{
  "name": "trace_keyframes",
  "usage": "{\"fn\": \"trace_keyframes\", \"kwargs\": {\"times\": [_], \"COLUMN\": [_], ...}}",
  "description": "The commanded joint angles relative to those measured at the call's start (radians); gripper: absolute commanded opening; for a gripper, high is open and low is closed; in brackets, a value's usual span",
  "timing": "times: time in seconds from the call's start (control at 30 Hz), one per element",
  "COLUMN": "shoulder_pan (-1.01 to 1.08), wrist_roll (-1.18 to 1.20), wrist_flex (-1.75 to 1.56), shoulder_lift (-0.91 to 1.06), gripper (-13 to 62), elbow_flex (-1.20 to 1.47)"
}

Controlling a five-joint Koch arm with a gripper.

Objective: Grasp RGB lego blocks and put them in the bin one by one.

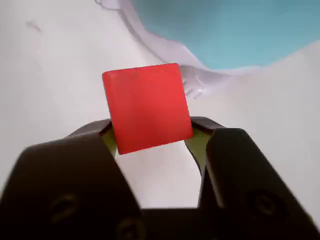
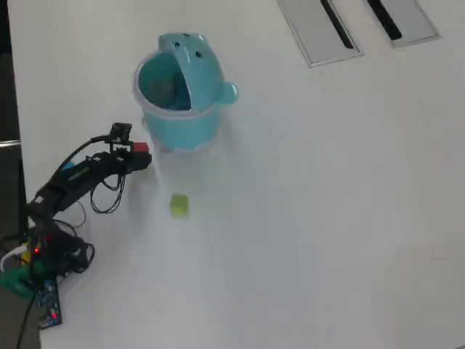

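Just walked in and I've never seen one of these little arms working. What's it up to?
The small arm's hand is clamped on a red block and holds it beside the light-teal bin, whose lid is flipped open. In the overhead view the block sits just left of the bin, not yet over the opening. A yellow-green block lies on the white table, waiting. A blue block is partly visible behind the arm.

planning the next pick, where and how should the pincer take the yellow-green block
Grip the yellow-green block across two opposite flat side faces, coming straight down from above. It lies alone on the bare table, apart from the bin, so nothing seems to crowd either side. The pincer must first let go of the red block.
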Motion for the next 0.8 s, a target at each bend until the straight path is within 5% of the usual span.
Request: {"fn": "trace_keyframes", "kwargs": {"times": [0.0,0.77], "shoulder_pan": [-0.011,-0.014], "wrist_roll": [0.02,0.055], "wrist_flex": [0.029,0.189], "shoulder_lift": [0.089,0.425], "gripper": [16.3,16.3], "elbow_flex": [-0.041,-0.218]}}
